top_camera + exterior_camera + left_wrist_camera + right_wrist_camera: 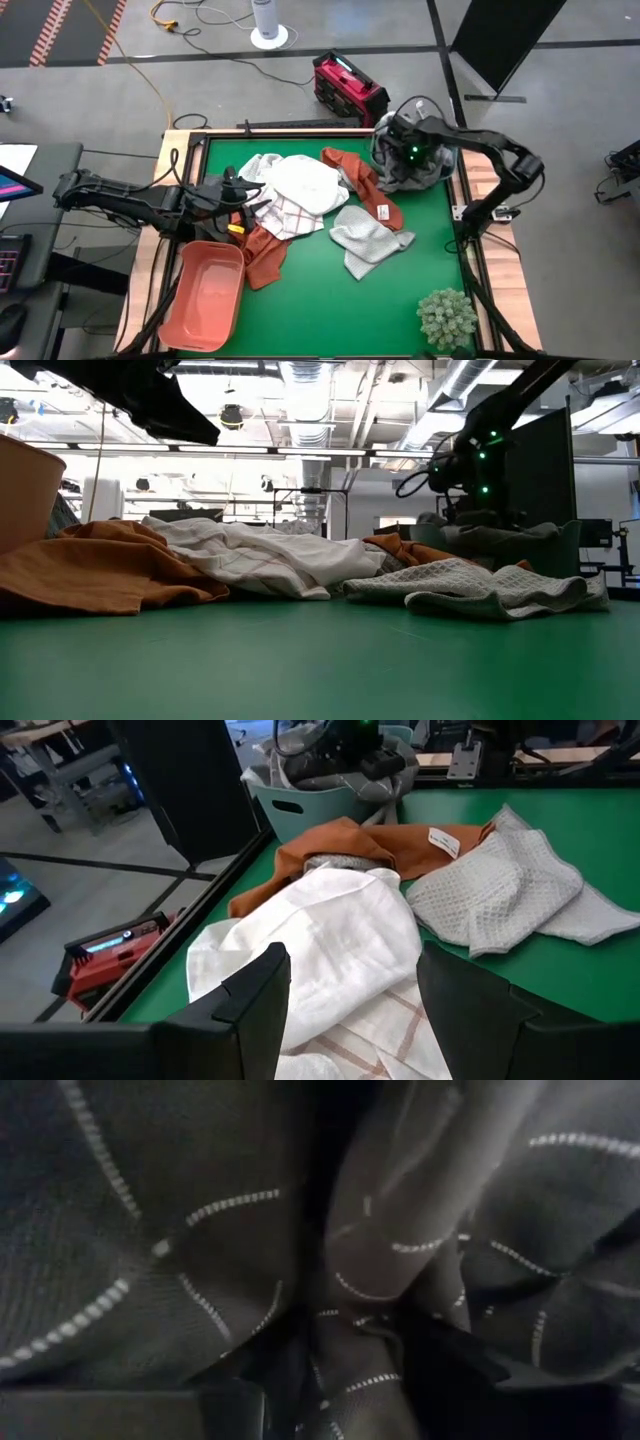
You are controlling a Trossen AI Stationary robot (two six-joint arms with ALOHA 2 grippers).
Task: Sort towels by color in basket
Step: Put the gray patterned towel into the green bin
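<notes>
Right hand (412, 152) buried in grey checked towel (200, 1230) inside the basket (300, 810) — grip can't be told — left hand (350, 990) open.

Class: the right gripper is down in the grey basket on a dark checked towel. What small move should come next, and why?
Probably lift the right gripper straight up, clear of the grey basket: the grey checked towel already lies inside.

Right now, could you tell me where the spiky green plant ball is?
In the high view, the plant ball sits alone at the table's near right corner, below the plain grey towel.
</notes>
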